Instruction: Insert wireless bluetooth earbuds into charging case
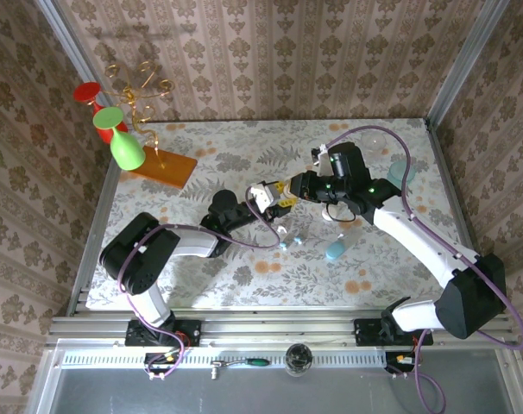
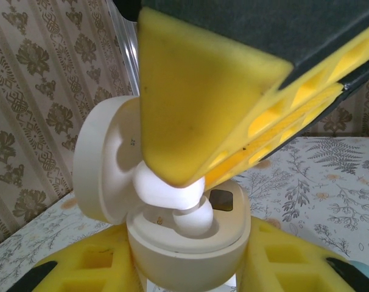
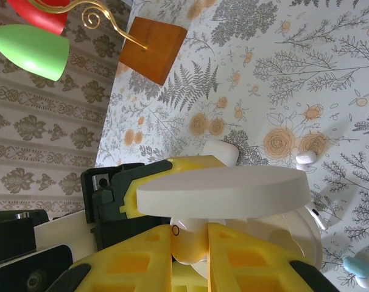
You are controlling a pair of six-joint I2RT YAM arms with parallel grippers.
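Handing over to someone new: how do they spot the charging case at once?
Look to the middle of the floral table, where the two arms meet. The charging case is the small white rounded box clamped in the left gripper, lid hinged open, with the right gripper holding an earbud over it. Unlike the light-blue capsule lying nearby, it is white and sits between yellow fingers.

No words, brands or numbers can be read anywhere. Inside the open lid of the case (image 2: 99, 164) there is one tiny dark mark (image 2: 133, 143). It may be a letter or a number, but it is too small and blurry to tell.
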